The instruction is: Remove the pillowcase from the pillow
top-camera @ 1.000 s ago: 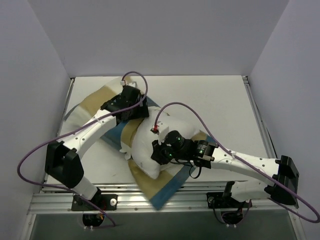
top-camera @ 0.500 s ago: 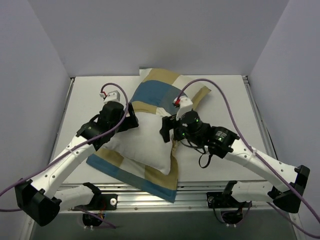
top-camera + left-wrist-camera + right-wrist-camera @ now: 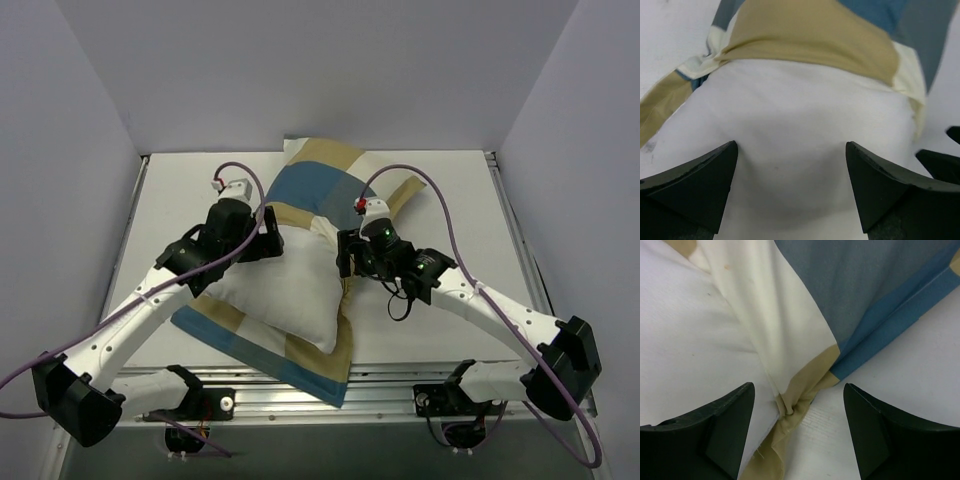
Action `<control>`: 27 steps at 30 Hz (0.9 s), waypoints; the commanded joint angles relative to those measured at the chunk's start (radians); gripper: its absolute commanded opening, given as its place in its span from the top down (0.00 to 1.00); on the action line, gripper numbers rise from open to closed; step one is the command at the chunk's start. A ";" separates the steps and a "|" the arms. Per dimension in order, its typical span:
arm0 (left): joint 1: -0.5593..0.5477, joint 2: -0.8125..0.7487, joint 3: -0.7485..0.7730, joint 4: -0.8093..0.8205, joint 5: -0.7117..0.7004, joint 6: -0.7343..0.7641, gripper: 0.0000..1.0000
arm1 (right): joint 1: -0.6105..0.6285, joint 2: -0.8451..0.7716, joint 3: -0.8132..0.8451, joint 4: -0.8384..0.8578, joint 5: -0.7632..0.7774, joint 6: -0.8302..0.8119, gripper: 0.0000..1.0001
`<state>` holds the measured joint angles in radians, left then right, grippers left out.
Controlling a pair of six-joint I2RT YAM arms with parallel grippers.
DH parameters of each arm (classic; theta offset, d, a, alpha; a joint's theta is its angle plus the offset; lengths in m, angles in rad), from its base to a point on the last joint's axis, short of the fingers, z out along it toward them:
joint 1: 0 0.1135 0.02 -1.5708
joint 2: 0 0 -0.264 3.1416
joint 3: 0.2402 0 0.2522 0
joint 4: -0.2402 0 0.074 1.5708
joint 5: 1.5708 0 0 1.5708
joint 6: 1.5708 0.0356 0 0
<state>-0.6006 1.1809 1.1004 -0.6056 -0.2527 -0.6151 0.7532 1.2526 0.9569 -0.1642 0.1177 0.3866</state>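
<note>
The white pillow [image 3: 290, 285] lies mid-table, its near part bare, on and partly inside the checked teal, tan and white pillowcase [image 3: 320, 185], which bunches at the pillow's far end and spreads behind and under it. My left gripper [image 3: 268, 245] is open over the pillow's left far part; the pillow [image 3: 790, 165] fills the space between the jaws, with the case's tan band [image 3: 810, 40] beyond. My right gripper [image 3: 345, 262] is open at the pillow's right edge, over a bunched tan fold of the case [image 3: 795, 410] beside the pillow [image 3: 690, 355].
The white table [image 3: 450, 210] has raised side rails and grey walls around it. Purple cables loop from both wrists. A strip of the case [image 3: 300, 355] hangs toward the near table edge.
Since 1.0 s ago the pillow and case have been turned and spread toward the back. Over the last half second both grippers shifted slightly, the right one lower at the pillow's right edge.
</note>
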 commanded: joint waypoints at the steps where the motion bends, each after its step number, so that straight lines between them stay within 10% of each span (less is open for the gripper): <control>1: -0.054 -0.010 0.145 0.034 0.067 0.118 0.03 | 0.001 0.004 0.006 0.149 0.006 -0.028 0.34; 15: -0.352 0.163 0.081 0.107 -0.143 0.229 0.06 | -0.008 0.185 0.040 0.282 0.016 -0.043 0.37; 27: -0.341 0.287 -0.100 0.049 -0.283 -0.103 0.09 | -0.038 0.202 0.011 0.293 0.019 -0.002 0.70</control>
<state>-0.9539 1.4277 1.0679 -0.4660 -0.4889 -0.6037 0.7353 1.4544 0.9623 0.1059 0.1097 0.3748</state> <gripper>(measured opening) 0.945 0.331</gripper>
